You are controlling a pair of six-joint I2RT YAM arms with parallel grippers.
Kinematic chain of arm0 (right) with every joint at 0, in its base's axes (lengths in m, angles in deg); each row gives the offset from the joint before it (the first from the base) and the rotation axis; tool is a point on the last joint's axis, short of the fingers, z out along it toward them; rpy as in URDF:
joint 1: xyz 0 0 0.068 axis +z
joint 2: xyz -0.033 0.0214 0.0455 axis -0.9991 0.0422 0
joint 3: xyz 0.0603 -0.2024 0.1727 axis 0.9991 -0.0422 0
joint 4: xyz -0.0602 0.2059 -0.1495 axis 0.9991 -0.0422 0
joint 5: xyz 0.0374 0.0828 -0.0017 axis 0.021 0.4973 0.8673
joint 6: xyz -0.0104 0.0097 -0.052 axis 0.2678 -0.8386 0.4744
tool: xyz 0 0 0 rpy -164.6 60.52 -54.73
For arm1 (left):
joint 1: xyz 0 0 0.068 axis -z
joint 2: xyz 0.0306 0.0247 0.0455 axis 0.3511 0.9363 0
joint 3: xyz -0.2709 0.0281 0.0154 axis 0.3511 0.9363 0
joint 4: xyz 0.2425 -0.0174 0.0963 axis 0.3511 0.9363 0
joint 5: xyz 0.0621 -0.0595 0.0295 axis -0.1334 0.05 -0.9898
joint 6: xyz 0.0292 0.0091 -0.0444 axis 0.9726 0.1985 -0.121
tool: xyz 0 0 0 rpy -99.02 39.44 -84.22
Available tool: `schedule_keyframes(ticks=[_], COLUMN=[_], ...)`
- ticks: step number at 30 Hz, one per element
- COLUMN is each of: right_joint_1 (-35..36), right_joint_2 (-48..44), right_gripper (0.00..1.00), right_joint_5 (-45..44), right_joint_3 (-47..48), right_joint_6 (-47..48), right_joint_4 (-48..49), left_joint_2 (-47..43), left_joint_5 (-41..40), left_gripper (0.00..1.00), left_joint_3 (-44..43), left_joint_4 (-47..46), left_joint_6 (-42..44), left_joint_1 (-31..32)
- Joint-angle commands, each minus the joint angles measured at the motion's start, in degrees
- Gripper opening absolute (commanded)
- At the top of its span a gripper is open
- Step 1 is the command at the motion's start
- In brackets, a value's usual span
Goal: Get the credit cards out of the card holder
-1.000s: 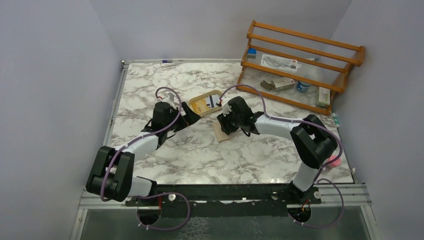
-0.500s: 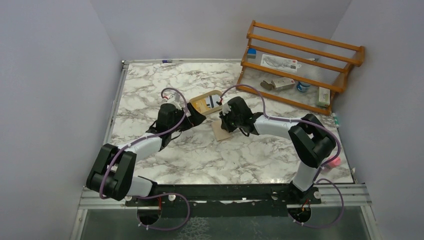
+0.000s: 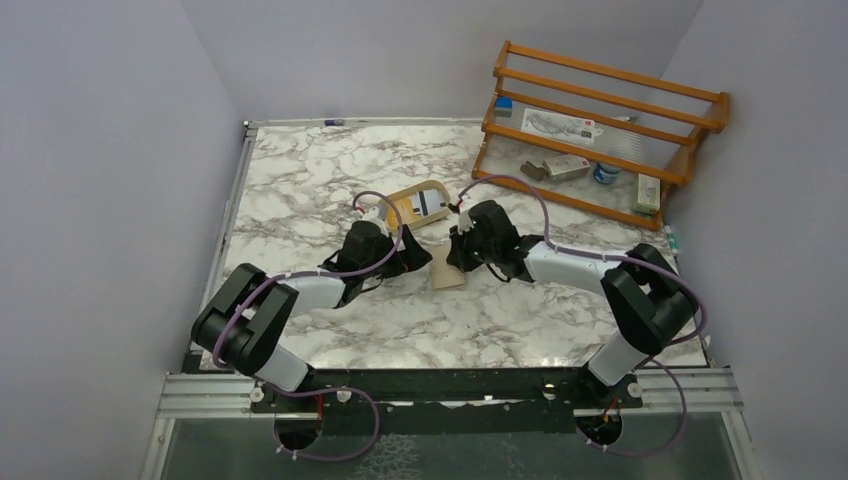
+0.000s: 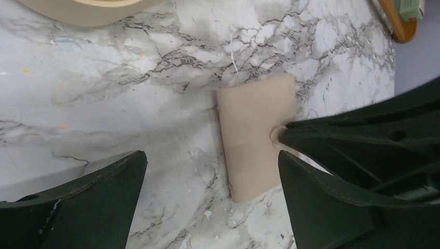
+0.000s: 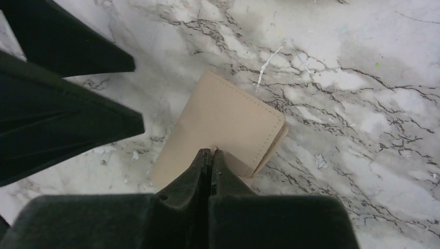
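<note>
The tan card holder point(image 3: 449, 273) point(image 4: 254, 135) point(image 5: 223, 122) lies folded shut and flat on the marble, mid-table. My right gripper point(image 3: 458, 260) point(image 5: 211, 151) is shut, its tips at the holder's right edge and pinching a small curl of tan leather, the closing tab. My left gripper point(image 3: 428, 262) point(image 4: 210, 155) hangs just left of the holder with its jaws wide open; one finger point(image 4: 332, 197) reaches over the holder's edge beside the right gripper's tip point(image 4: 290, 134). The credit cards are hidden in the folded holder.
An oval beige tray point(image 3: 401, 197) point(image 4: 88, 10) sits just behind the grippers, with a yellowish card and a pale dark-striped card point(image 3: 432, 203) in it. A wooden rack point(image 3: 600, 130) of small items stands at the back right. Grey walls close both sides.
My right gripper has shut at the holder's edge. My left arm has swung right and nearer, bringing its open jaws beside the holder. The holder has shifted slightly.
</note>
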Motion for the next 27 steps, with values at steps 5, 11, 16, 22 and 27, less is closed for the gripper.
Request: schedule_keyframes(ticks=[5, 11, 16, 22, 27], right_joint_1=[0.3, 0.2, -0.5, -1.8, -3.5], right_joint_2=[-4.4, -4.6, -6.3, -10.3, -12.4], right_gripper=[0.01, 0.01, 0.01, 0.01, 0.01], right_joint_5=[8.9, 11.4, 12.2, 13.9, 17.0], right_joint_3=[-5.9, -7.6, -9.3, -13.0, -14.6], right_joint_6=[-7.5, -9.8, -12.2, -14.5, -16.1], right_joint_4=[8.7, 13.4, 17.2, 22.7, 25.3], left_joint_2=[7.1, 8.6, 9.5, 7.3, 5.8], left_joint_5=[7.6, 15.7, 17.5, 14.2, 13.0], left_gripper=[0.84, 0.7, 0.69, 0.75, 0.8], left_joint_3=[0.6, 3.1, 4.7, 9.5, 11.2], left_joint_4=[-18.4, -30.1, -33.2, -34.0, -34.1], left_joint_6=[-1.0, -2.7, -4.1, -3.5, -3.3], left_joint_1=[0.0, 0.0, 0.0, -0.7, -1.2])
